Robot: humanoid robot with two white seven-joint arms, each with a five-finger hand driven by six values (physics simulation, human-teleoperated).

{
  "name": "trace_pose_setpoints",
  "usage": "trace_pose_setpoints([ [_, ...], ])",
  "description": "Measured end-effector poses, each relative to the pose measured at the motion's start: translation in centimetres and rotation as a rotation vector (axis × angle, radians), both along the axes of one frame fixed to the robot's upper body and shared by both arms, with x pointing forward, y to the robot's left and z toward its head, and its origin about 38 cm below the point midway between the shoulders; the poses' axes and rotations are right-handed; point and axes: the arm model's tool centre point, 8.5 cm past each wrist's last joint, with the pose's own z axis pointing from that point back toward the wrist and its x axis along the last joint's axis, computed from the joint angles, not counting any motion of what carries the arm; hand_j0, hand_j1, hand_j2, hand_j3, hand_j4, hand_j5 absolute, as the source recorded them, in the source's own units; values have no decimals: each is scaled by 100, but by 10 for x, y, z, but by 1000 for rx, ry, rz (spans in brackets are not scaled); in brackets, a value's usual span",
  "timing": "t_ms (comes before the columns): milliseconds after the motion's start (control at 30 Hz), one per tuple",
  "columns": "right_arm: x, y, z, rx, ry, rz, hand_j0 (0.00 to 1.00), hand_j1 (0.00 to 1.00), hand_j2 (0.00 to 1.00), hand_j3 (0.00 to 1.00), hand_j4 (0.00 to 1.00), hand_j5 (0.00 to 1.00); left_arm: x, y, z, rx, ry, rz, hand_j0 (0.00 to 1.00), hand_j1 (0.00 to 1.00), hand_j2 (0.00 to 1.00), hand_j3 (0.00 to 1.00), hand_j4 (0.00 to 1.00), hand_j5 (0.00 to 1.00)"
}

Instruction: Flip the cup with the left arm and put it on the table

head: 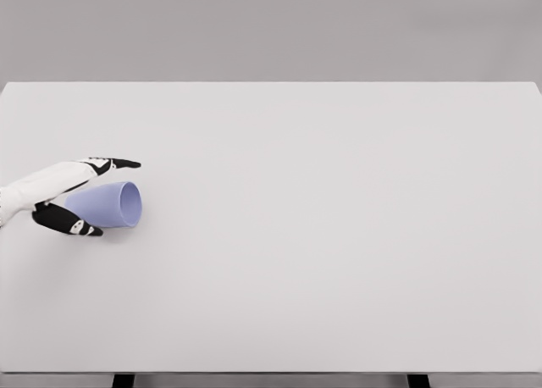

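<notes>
A pale blue cup point(108, 204) lies on its side at the left of the white table point(322, 235), its open mouth facing right. My left hand point(91, 196) reaches in from the left edge and straddles the cup. Black-tipped fingers point(118, 163) extend along the cup's far side, and the thumb point(69, 222) lies against its near side. The hand looks still open around the cup's body, with the cup's base not yet in the palm. My right arm does not show.
The table's front edge runs along the bottom of the view, with two dark legs point(124, 380) under it. A plain grey wall stands behind the table.
</notes>
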Motion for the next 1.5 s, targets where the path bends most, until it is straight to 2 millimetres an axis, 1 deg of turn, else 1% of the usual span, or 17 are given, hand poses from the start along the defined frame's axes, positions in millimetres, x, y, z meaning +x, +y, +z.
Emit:
trace_pose_setpoints([
  [200,0,0,0,0,0,0,100,100,100,100,100,100,1,-4,-12,9,46,25,100,100,100,100,100,100],
  [533,0,0,0,0,0,0,100,100,100,100,100,100,4,-6,-21,-11,63,52,100,100,100,100,100,100],
  [633,0,0,0,0,0,0,100,100,100,100,100,100,5,-6,-21,-15,62,56,100,100,100,100,100,100],
  [767,0,0,0,0,0,0,100,100,100,100,100,100,11,-5,-20,-26,52,70,100,100,100,100,100,100],
  [933,0,0,0,0,0,0,100,100,100,100,100,100,15,-4,-30,-16,54,88,100,100,100,100,100,100],
  [1100,0,0,0,0,0,0,100,100,100,100,100,100,15,-8,-37,-15,57,87,100,100,100,100,100,100],
  [1300,0,0,0,0,0,0,100,100,100,100,100,100,15,-11,-39,-16,56,84,100,100,100,100,100,100],
  [1333,0,0,0,0,0,0,100,100,100,100,100,100,15,-11,-39,-17,56,84,97,97,97,97,97,97],
  [1433,0,0,0,0,0,0,100,100,100,100,100,100,15,-13,-40,-22,58,82,80,80,80,80,80,80],
  [1500,0,0,0,0,0,0,100,100,100,100,100,100,15,-14,-40,-24,60,80,73,73,73,73,73,73],
])
